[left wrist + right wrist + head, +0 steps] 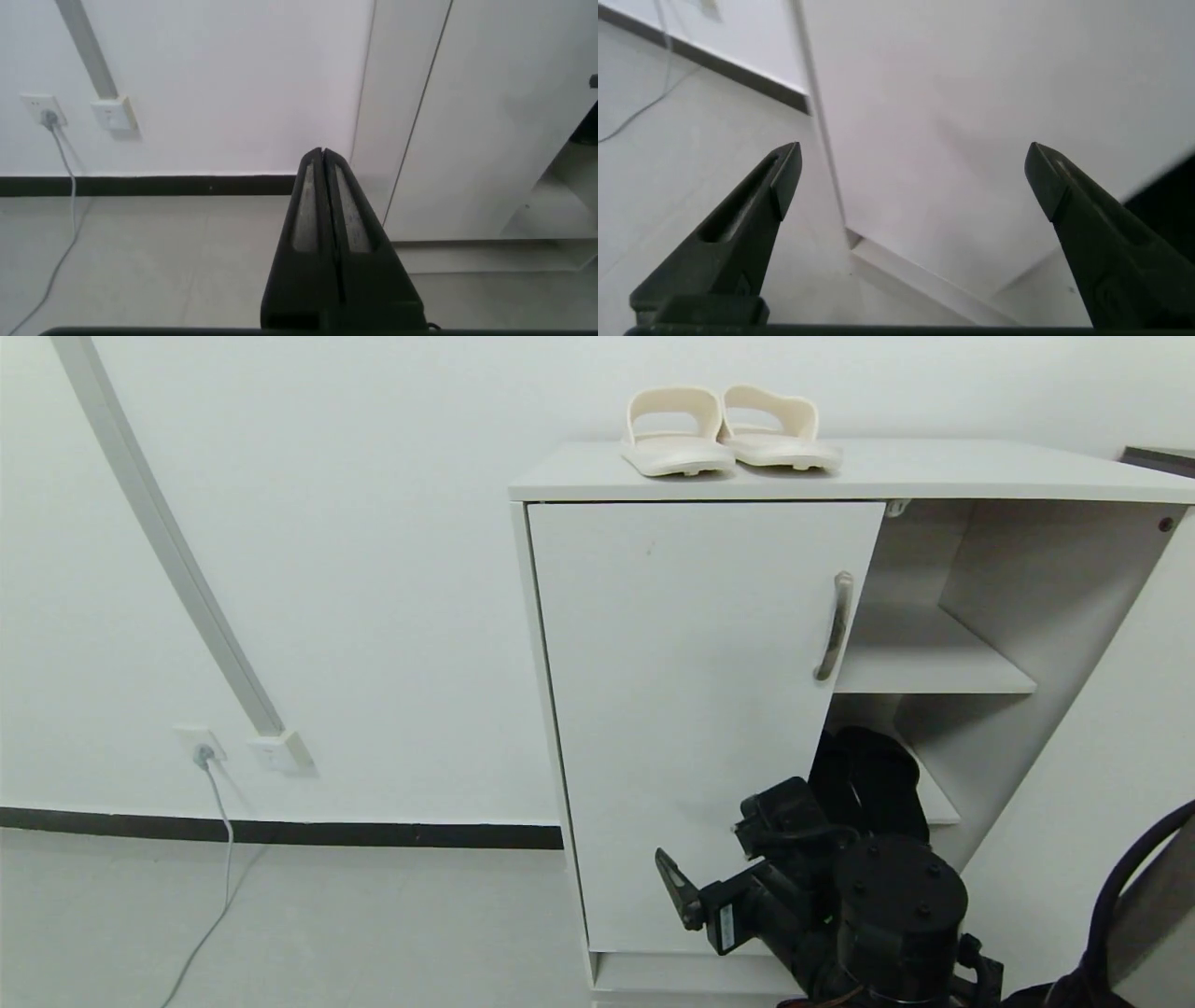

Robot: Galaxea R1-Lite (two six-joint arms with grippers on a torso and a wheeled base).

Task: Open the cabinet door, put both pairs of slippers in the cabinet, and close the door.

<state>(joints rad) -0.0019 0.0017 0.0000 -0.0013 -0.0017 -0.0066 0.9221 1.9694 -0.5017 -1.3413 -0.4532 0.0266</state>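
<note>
A: ok so where are the slippers at rn?

B: the cream slippers (pixel 730 434) sit side by side on top of the cabinet (pixel 980 471). the black slippers (pixel 873 779) are inside, on the lower shelf (pixel 938 807) of the open half, partly hidden behind the arm

A: and the doors?

B: right door (pixel 1092 784) is swung wide open. left door (pixel 691 709) is shut, with its handle (pixel 834 625) right by the opening

A: grippers?

B: right gripper (pixel 915 163) has its fingers spread wide with nothing between them, sitting low and facing the bottom of the left door. left gripper (pixel 321 159) has its fingers pressed together on nothing, pointing at the wall just left of the cabinet, with the wall socket (pixel 42 110) and its cable (pixel 74 196) off to the side
</note>
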